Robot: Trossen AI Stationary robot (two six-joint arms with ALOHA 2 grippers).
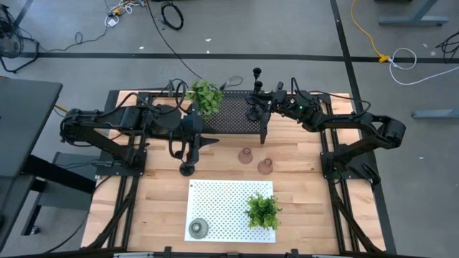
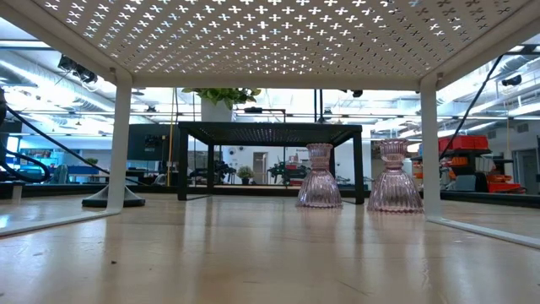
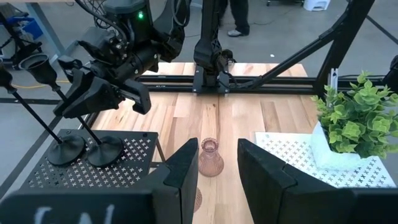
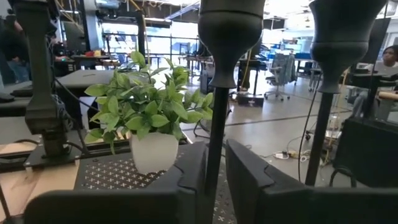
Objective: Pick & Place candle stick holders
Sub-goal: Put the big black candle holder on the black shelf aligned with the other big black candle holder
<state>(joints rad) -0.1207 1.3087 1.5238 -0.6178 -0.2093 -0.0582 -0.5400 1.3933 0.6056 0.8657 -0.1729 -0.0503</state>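
Bare wood strip between black mesh rack (image 1: pixel 237 111) and white perforated shelf (image 1: pixel 231 209), blocked only by two pink glass holders (image 1: pixel 255 160) and a black candlestick. Rack top crowded: leafy potted plant (image 1: pixel 205 97), two slim black candlesticks (image 1: pixel 257 80), right gripper (image 1: pixel 257 109).

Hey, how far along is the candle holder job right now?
Early, it seems. Looks placed: the olive glass holder on the white rack. In hand: the right tool is at a slim black holder on the black rack. The left tool hangs open above the table. Left: two pink holders and another black holder on the table.
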